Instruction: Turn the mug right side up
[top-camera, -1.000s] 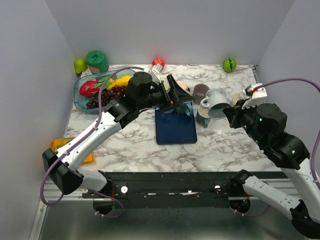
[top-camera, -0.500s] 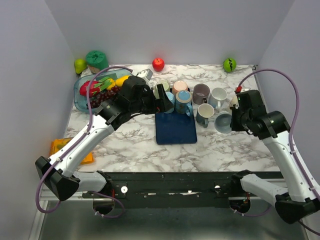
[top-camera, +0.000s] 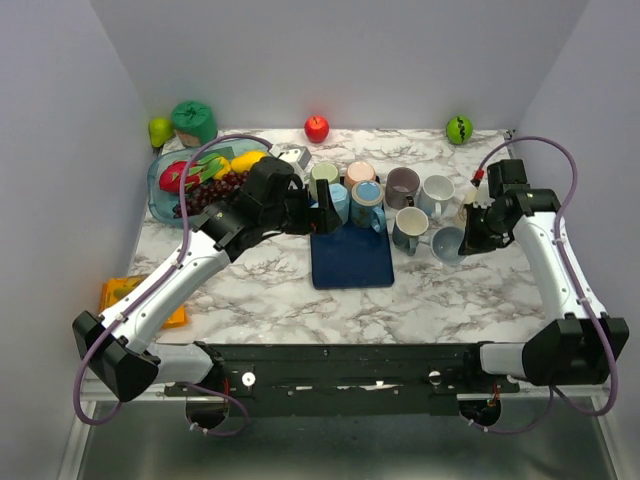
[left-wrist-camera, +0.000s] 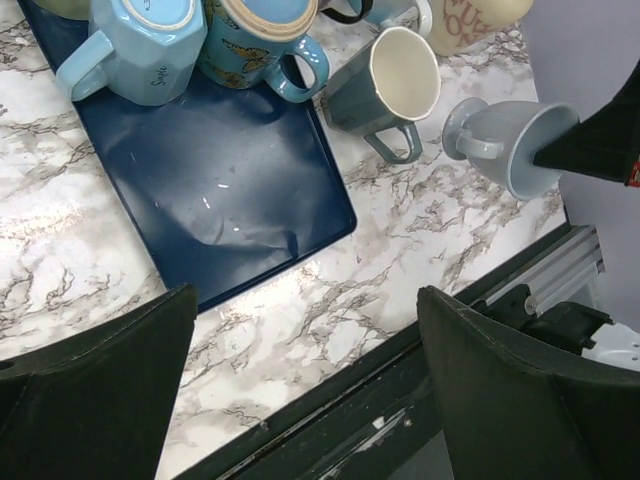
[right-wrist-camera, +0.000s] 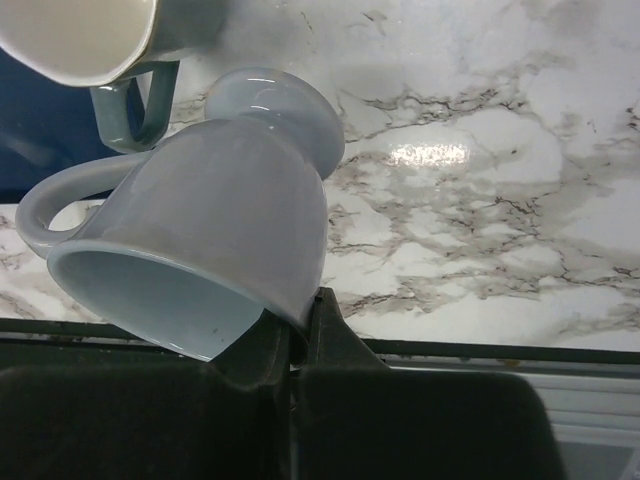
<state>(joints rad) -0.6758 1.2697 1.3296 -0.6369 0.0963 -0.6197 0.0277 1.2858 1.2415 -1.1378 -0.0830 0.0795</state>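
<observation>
The mug (top-camera: 447, 243) is pale grey-blue with a footed base. It is tilted over the marble right of the tray, foot down, mouth up by my right gripper (top-camera: 470, 238). In the right wrist view, that gripper (right-wrist-camera: 297, 335) is shut on the mug (right-wrist-camera: 220, 220), pinching its rim wall. In the left wrist view, the mug (left-wrist-camera: 505, 140) has its foot near the table. My left gripper (top-camera: 325, 205) hangs open over the blue tray (top-camera: 350, 260), its fingers (left-wrist-camera: 90, 390) wide apart with nothing between them.
Several upside-down mugs crowd the tray's far edge, and upright ones the marble beside it, including a grey-green one (top-camera: 409, 228) right next to the held mug. A fruit bowl (top-camera: 160, 195) stands at the back left, an apple (top-camera: 316, 128) at the back, and an orange object (top-camera: 120, 295) at the left edge.
My right arm has brought the mug down from high above the table toward the marble at the right. My left arm has drawn back a little toward the left, still open.
</observation>
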